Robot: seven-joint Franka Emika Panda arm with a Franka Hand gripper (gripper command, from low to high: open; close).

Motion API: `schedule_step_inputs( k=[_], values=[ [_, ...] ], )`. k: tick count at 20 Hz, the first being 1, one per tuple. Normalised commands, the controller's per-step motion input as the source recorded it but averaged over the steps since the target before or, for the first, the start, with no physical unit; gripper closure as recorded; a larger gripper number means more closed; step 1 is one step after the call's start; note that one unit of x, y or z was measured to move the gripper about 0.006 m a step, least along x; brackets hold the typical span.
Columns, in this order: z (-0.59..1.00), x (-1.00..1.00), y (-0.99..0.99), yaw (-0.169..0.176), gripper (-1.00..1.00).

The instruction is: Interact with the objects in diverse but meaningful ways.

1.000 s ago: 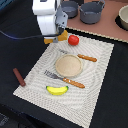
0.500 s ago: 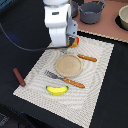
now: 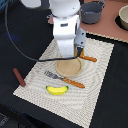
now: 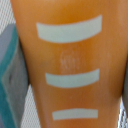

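gripper is lowering the bread loaf over the round item on the placemat; it is clamped on the loaf.

On the table a placemat carries a round item at its middle, the fork just in front of it, the banana nearer still, the knife behind the round item, the sausage off the mat's left edge in the exterior view, and a pot far behind
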Motion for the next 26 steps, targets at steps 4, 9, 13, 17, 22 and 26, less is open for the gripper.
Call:
schedule_step_inputs(
  k=[4, 9, 13, 17, 22, 26],
  values=[
    [0.06, 0.50, -0.14, -0.002, 1.00],
    [0.01, 0.13, -0.06, 0.000, 1.00],
    [0.00, 0.07, -0.03, 0.000, 1.00],
    [0.00, 0.12, -0.04, 0.000, 1.00],
    [0.06, 0.42, 0.00, -0.010, 1.00],
    [0.01, 0.43, 0.00, -0.006, 1.00]
  ],
)
